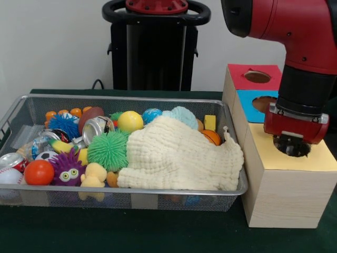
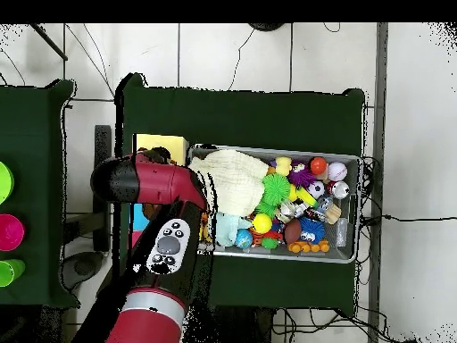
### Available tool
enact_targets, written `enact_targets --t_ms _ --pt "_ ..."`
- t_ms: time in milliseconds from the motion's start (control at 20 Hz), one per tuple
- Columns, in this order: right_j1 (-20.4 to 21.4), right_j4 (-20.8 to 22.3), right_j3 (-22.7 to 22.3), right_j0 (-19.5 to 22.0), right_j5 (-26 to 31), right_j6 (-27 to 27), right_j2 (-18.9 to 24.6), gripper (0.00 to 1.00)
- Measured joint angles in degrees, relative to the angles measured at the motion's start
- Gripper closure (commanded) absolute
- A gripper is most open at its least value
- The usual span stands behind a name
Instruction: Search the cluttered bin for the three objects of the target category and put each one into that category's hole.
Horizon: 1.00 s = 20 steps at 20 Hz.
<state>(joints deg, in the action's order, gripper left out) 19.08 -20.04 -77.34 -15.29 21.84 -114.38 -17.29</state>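
The arm (image 1: pixel 295 47) reaches down over the wooden box (image 1: pixel 284 195), and its gripper (image 1: pixel 291 145) sits at the hole in the yellow top (image 1: pixel 274 155), the tips sunk out of sight, so I cannot tell whether they are clenched or released. Behind the yellow section lie a blue section (image 1: pixel 253 103) and a red section (image 1: pixel 247 76), each with its own hole. The box stands just beside the right end of the wire bin (image 1: pixel 131 195). A cream cloth (image 1: pixel 179 158) covers the bin's right half. Toward the left end lie a green spiky ball (image 1: pixel 108 150), a purple fuzzy toy with eyes (image 1: pixel 67 169), an orange ball (image 1: pixel 38 172), a yellow ball (image 1: pixel 130 121) and a drink can (image 1: pixel 96 128).
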Motion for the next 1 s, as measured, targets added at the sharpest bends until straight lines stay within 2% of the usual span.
enact_targets --t_ms 350,750,1000 --pt "1.35 -0.07 -0.01 0.01 1.04 0.0 0.0 1.0" --pt "6.45 -0.06 -0.02 0.17 7.91 0.0 -0.02 1.0" --pt "8.79 -0.06 -0.02 0.57 8.98 0.0 -0.02 1.0"
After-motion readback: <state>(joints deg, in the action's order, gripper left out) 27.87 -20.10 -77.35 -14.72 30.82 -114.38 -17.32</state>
